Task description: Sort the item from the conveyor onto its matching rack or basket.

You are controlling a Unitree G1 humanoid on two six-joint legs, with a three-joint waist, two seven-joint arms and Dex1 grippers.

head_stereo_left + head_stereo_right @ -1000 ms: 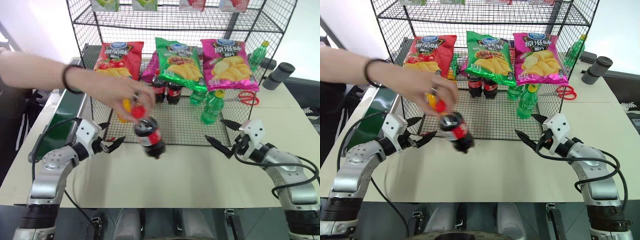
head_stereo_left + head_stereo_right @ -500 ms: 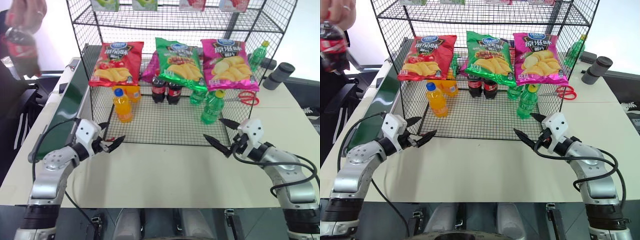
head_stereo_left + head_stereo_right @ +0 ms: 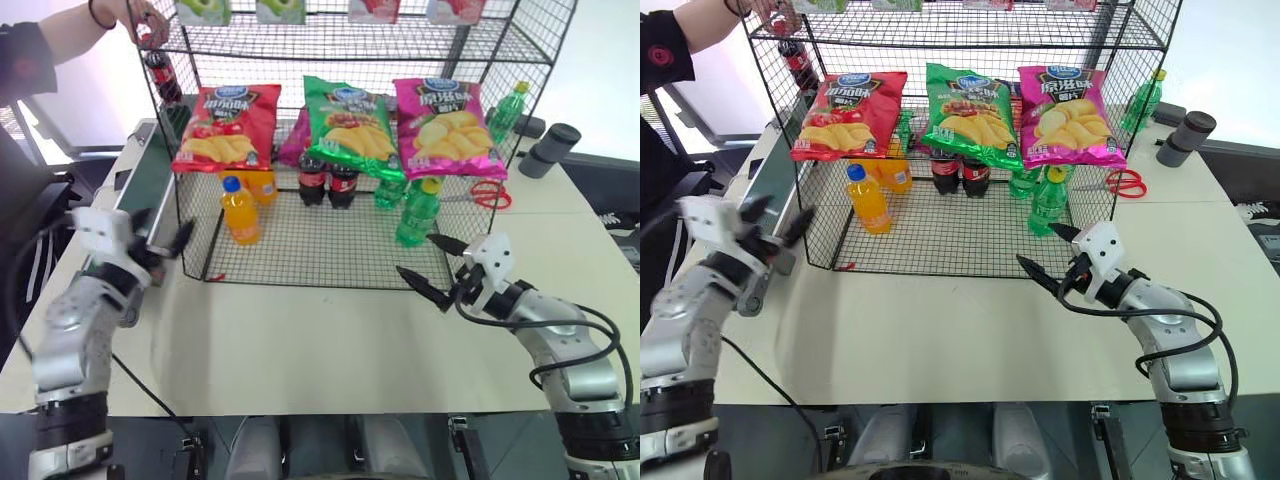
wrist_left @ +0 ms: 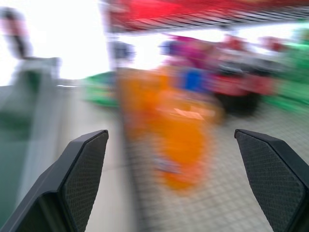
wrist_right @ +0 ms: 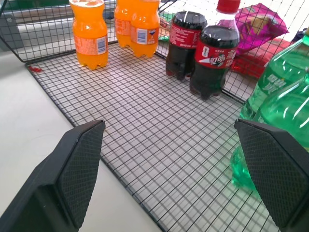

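A person's hand holds the cola bottle above the conveyor, just outside the wire rack's far left corner, while left tool and right tool hover spread and empty over the desk at the rack's front.

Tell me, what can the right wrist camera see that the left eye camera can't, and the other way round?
Extra in the right wrist view: the grid pattern on the inner faces of the right gripper and its open jaws.
Extra in the left eye view: a person's hand holding a cola bottle by the far left corner of the rack, the conveyor, three chip bags, scissors and the open left gripper.
Both share: orange bottles, two colas on the rack's floor, and a green bottle.
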